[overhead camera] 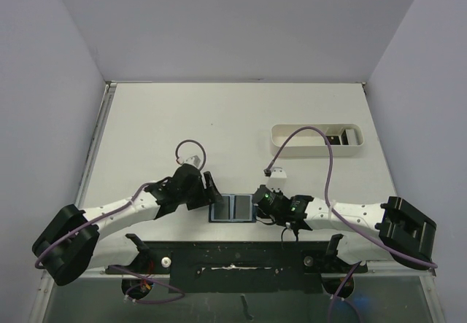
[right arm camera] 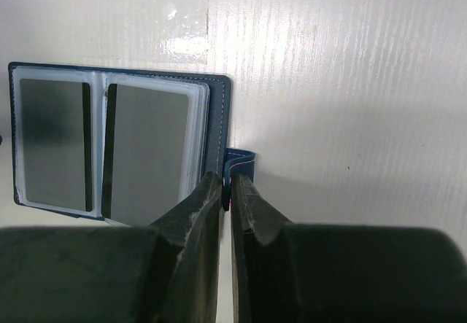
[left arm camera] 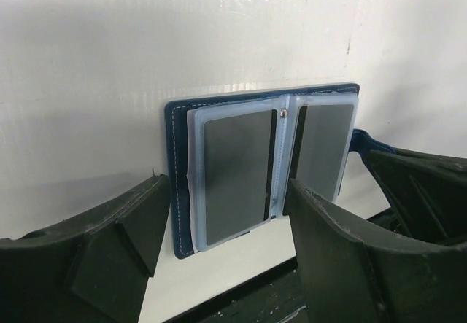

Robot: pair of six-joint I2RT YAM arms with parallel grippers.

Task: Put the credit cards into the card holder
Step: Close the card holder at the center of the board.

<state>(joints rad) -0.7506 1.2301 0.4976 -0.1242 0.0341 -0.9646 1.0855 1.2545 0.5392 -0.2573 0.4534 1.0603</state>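
Observation:
The card holder (overhead camera: 232,208) lies open near the table's front edge, navy outside, with clear sleeves inside. A dark credit card (left arm camera: 237,170) shows in its left sleeve and another (left arm camera: 321,148) in the right sleeve. My left gripper (overhead camera: 210,194) is open at the holder's left end, its fingers (left arm camera: 139,221) straddling the left half without touching it. My right gripper (right arm camera: 228,184) is shut on the holder's snap tab (right arm camera: 242,158) at the right edge, beside the navy cover (right arm camera: 219,111). More dark cards (overhead camera: 337,136) lie in the white tray.
A long white oval tray (overhead camera: 292,150) stands at the back right. A small white camera mount sits on the right arm, under a purple cable loop. The table's black front rail (overhead camera: 233,254) runs just below the holder.

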